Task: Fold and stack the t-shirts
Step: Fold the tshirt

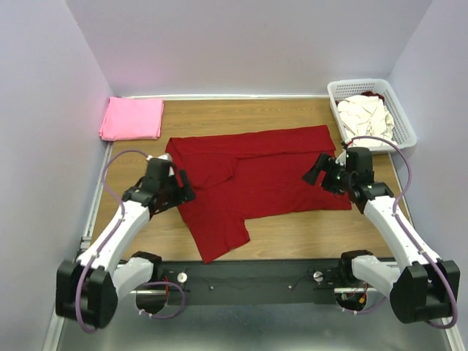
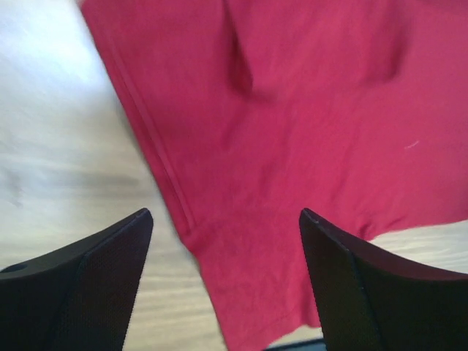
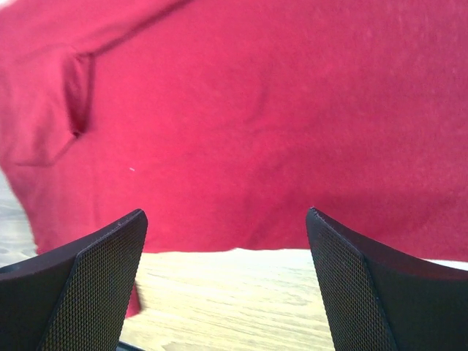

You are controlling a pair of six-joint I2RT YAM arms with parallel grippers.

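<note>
The plain dark red cloth t-shirt (image 1: pixel 256 172) is one solid colour with no pattern. Left of it and farther back, the folded bright pink cloth shirt (image 1: pixel 132 118) is plain too. To its right, the white plastic lattice basket (image 1: pixel 401 113) holds crumpled cream-white shirts (image 1: pixel 364 117), perhaps with a dark red scrap behind them. Under the red shirt, the wooden table (image 1: pixel 292 227) shows light brown grain. The left gripper (image 2: pixel 223 219) and right gripper (image 3: pixel 227 216) are black, their pads (image 3: pixel 88 292) finely dotted.
</note>
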